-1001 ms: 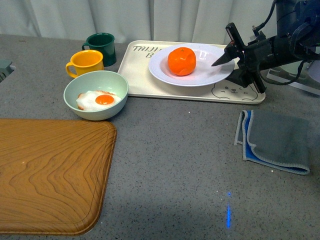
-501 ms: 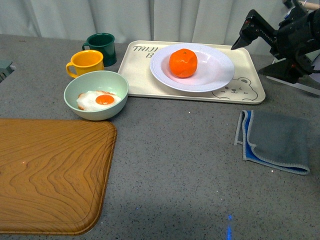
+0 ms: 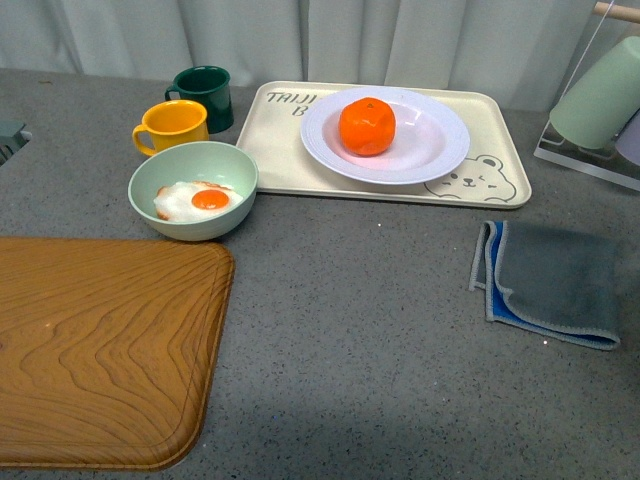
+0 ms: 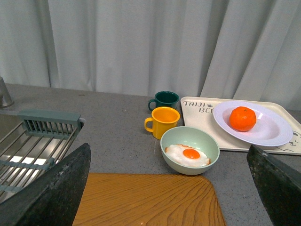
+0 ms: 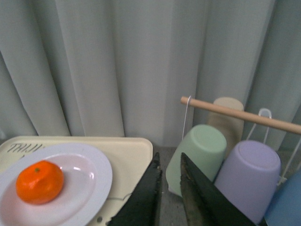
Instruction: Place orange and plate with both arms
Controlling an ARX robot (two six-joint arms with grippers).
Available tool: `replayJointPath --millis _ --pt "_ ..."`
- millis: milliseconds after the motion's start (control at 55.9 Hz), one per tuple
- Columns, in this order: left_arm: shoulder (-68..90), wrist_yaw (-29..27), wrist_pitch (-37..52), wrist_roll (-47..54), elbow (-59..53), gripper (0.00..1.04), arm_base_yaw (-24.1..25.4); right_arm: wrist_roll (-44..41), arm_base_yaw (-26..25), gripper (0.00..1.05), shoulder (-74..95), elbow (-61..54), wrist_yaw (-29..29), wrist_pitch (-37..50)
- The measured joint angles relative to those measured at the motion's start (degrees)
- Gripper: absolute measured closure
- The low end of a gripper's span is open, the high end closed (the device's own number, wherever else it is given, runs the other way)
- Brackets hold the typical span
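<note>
In the front view we see no arm at all. The orange [image 3: 366, 126] sits on the plate [image 3: 430, 150], left of the plate's centre, and the plate rests on the bear tray [image 3: 500, 185] in the upper middle of the frame. To the tray's left stand 2 mugs, a green one [image 3: 205, 92] and a yellow one [image 3: 172, 125], touching or nearly so. Just below them is the bowl [image 3: 190, 160] with a fried egg [image 3: 197, 200] in it. A wooden board [image 3: 100, 350] fills the lower left, and a folded grey cloth [image 3: 550, 280] lies at the right, below the tray's corner.

In our left wrist view the left claw [image 4: 169, 188] stands wide apart, its 2 fingers [image 4: 51, 193] at the lower corners, holding nothing; a sink rack [image 4: 47, 125] shows at the left.

In our right wrist view the right claw [image 5: 168, 197] has its fingers nearly together with a narrow gap, gripping nothing. Beyond it hang upturned cups [image 5: 197, 153] under a wooden rod [image 5: 235, 114].
</note>
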Motion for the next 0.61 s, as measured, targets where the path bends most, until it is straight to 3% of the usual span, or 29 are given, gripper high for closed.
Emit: replayJointPath --millis 36,89,608 --pt "0.0 0.0 0.0 0.0 0.0 0.07 0.0 -0.1 -0.4 1.04 -1.7 -2.2 -0.6 0.1" --pt "0.0 0.0 0.0 0.0 0.0 0.07 0.0 -0.4 -1.4 1.04 -4.3 -5.9 -2.7 0.3" --pt "0.0 0.0 0.0 0.0 0.0 0.07 0.0 -0.4 -2.5 1.04 -30.4 -22.8 -2.7 -8.5"
